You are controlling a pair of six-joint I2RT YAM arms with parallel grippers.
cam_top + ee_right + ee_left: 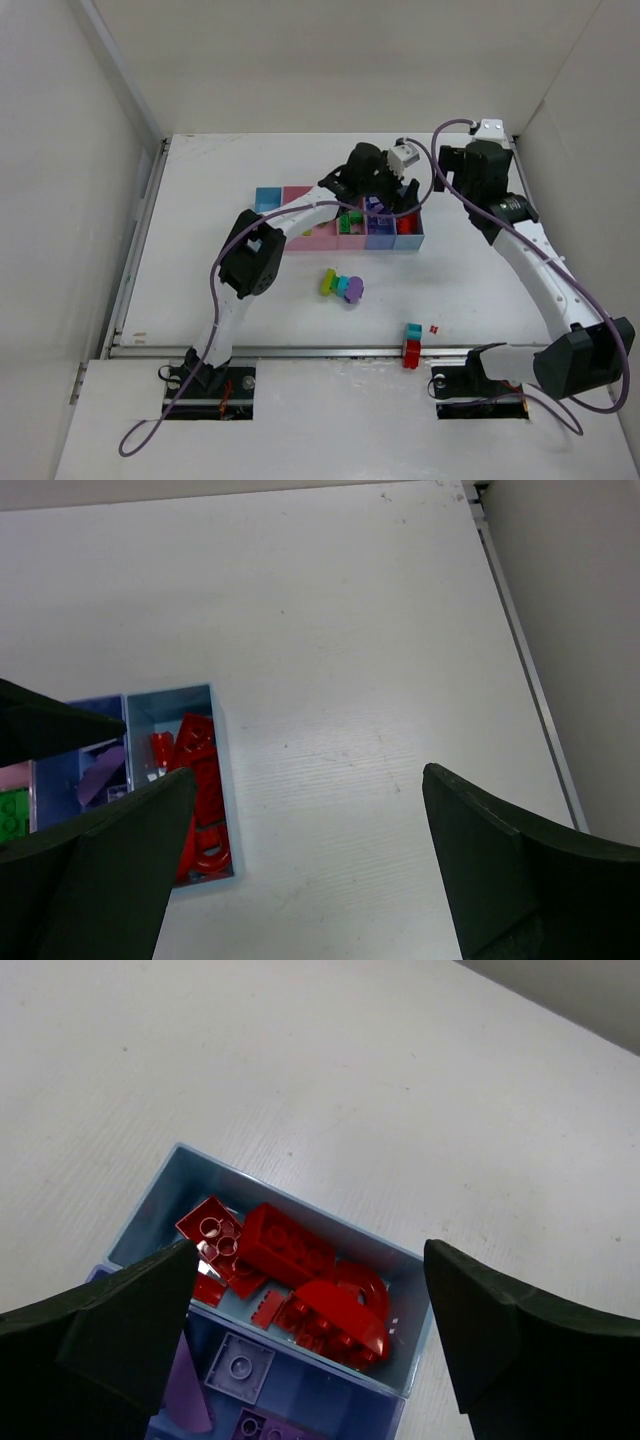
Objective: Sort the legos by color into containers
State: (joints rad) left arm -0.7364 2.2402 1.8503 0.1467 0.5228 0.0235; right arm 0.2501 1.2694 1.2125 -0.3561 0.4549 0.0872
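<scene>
The containers (300, 236) stand in a joined row at mid-table. My left gripper (309, 1250) hangs open above the rightmost light blue bin (155, 1205), where several red legos (300, 1280) lie; nothing is between its fingers. Below it in the left wrist view is the purple-blue bin (320, 1390) with purple legos (240, 1365). My right gripper (309, 775) is open and empty over bare table just right of that red-filled bin (170, 692). Loose lime-yellow (327, 282), cyan (342, 285) and purple (353, 291) legos lie in front of the row. A cyan (412, 330) and a red lego (410, 352) sit near the front edge.
A tiny red piece (433, 328) lies beside the cyan lego. Green legos (350, 218) sit in a pink bin. White walls enclose the table on three sides, and a metal rail (300, 350) runs along its near edge. Purple cables loop off both arms.
</scene>
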